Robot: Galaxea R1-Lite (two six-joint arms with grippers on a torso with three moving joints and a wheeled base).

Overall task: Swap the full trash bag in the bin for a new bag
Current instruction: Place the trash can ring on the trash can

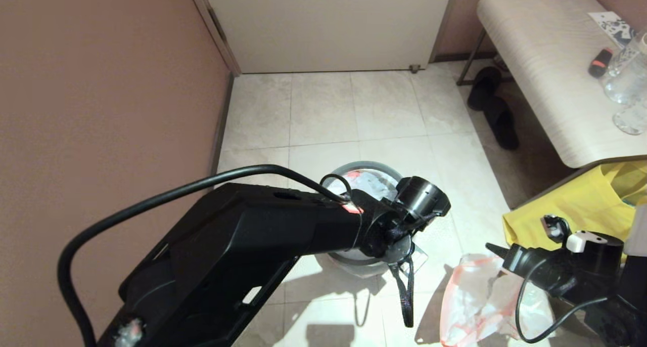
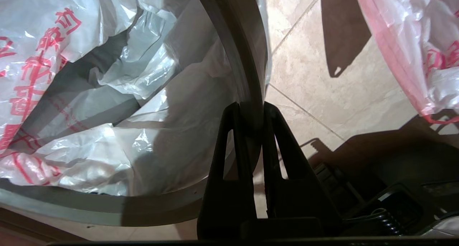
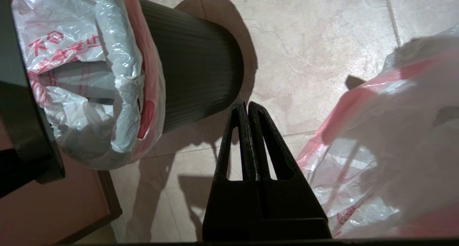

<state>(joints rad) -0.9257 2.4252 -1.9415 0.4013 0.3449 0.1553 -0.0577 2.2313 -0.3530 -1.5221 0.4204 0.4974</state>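
The black bin (image 3: 193, 70) stands on the tiled floor under my left arm (image 1: 283, 225). The new bag (image 2: 71, 77), white with red print, lines it, and its pink hem (image 3: 147, 77) is folded over the outside of the wall. My left gripper (image 2: 250, 108) is shut on the grey hoop rim (image 2: 229, 41), which rings the bag-lined mouth (image 1: 365, 166); I cannot tell whether it is seated. The full trash bag (image 1: 475, 301) lies on the floor to the right of the bin. My right gripper (image 3: 247, 104) is shut on nothing, low between bin and full bag (image 3: 387, 149).
A yellow cloth tote (image 1: 571, 205) sits at the right, under a pale bench (image 1: 546, 58) carrying clear bottles. Black slippers (image 1: 493, 106) lie beside the bench leg. A brown wall (image 1: 101, 109) runs close on the left, and a door (image 1: 328, 23) stands behind.
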